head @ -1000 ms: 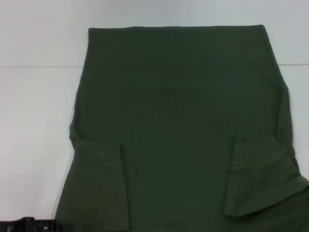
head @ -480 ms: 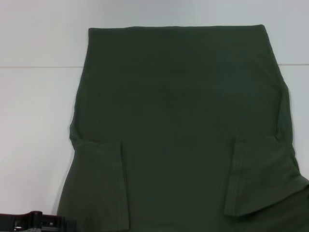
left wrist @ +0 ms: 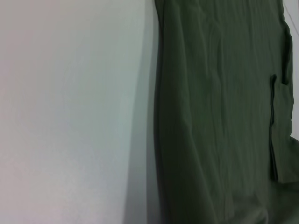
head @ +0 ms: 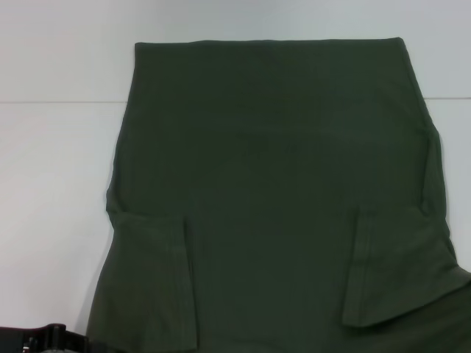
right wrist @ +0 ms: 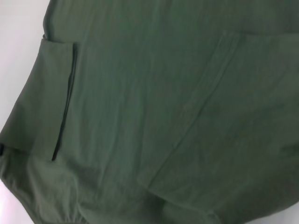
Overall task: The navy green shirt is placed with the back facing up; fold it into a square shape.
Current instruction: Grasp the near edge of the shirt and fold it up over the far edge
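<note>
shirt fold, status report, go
Left arm just in at head view's bottom-left corner, right gripper out of sight. Navy green shirt flat on the white table, both sleeves folded in. Nothing in the way.

White table (head: 51, 184); navy green shirt (head: 272, 191) lies flat on it.

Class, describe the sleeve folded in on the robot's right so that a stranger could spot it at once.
Start at the white table, which the navy green shirt mostly covers. Near its right edge, close to the robot, lies the right sleeve; unlike the straight-edged left sleeve, it ends in a slanted point.
</note>
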